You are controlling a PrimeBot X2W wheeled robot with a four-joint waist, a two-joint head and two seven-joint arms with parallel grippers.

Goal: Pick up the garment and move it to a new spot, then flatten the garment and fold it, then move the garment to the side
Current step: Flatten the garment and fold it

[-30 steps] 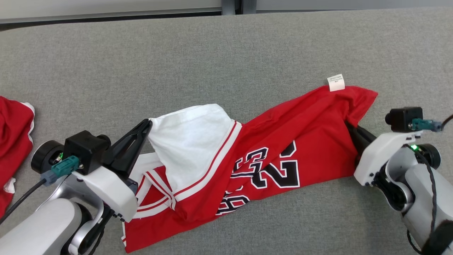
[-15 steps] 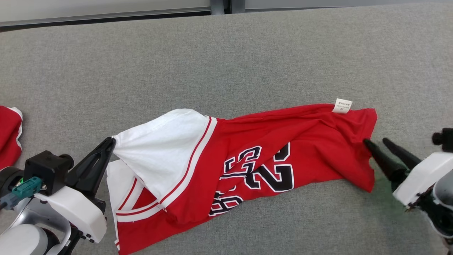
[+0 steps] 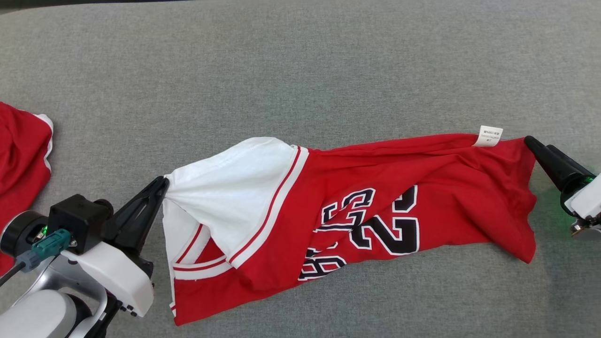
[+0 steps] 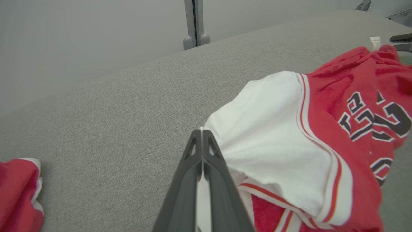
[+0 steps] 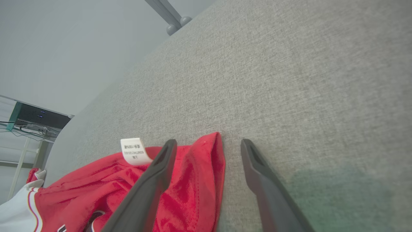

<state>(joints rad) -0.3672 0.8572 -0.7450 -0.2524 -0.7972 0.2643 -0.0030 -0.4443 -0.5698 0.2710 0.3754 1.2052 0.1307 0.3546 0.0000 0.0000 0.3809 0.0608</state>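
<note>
The jersey point(image 3: 357, 206), red with a white panel, lies stretched left to right across the near middle of the grey table point(image 3: 300, 65). Left gripper point(image 3: 162, 182): jaws closed on the white edge at the jersey's left end. Right gripper point(image 3: 538, 143): jaws spread wide, gripping nothing, its fingers either side of the jersey's far right corner, beside the white tag point(image 3: 489, 136). A second red garment point(image 3: 21, 155) lies at the left edge, well apart.
</note>
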